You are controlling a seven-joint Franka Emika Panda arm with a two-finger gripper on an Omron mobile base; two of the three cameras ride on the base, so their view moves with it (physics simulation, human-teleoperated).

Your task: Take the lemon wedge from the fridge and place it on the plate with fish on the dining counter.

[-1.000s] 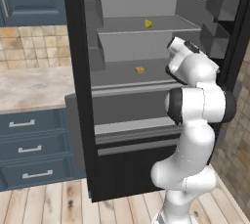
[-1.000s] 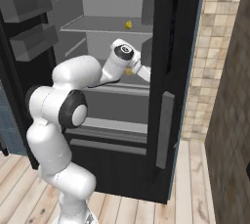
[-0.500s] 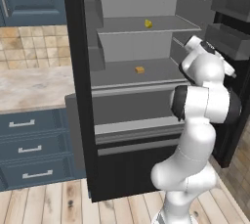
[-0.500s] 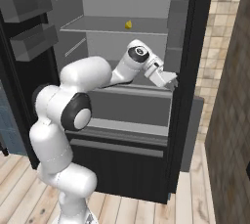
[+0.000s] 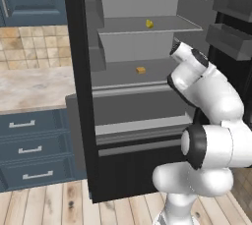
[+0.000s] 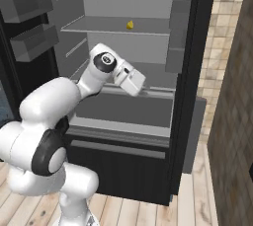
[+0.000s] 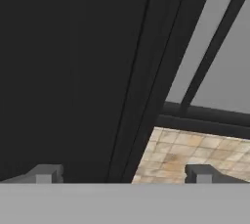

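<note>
While the lemon wedge [image 5: 149, 23] sits untouched on the upper shelf [image 5: 162, 26] of the fridge [image 5: 78, 96], toward the back, the step in hand reads as opening the right door wide and backing the arm off, with no grasp made. Same wedge shows in the right base view [image 6: 130, 24], on the upper shelf at about 12 o'clock from the end effector [image 6: 132, 83]. A darker orange-yellow chunk [image 5: 141, 70] lies one shelf lower, at 6 o'clock from the wedge and well apart from it; not the target.

End effector is below the wedge's shelf, near the front edge of the lower shelf, angled away toward the right door. In the hand view the two finger tips [image 7: 46, 173] stand spread wide with nothing between them, looking at the dark door edge and a patch of tiled wall, not at the wedge. Empty, fully spread.

Next move, as I judge it: draw the arm back and lower the wrist, then turn the end effector back into the fridge toward 12 o'clock, line up on the tiny wedge. Small target, so centring matters. Plate and fish come later.
</note>
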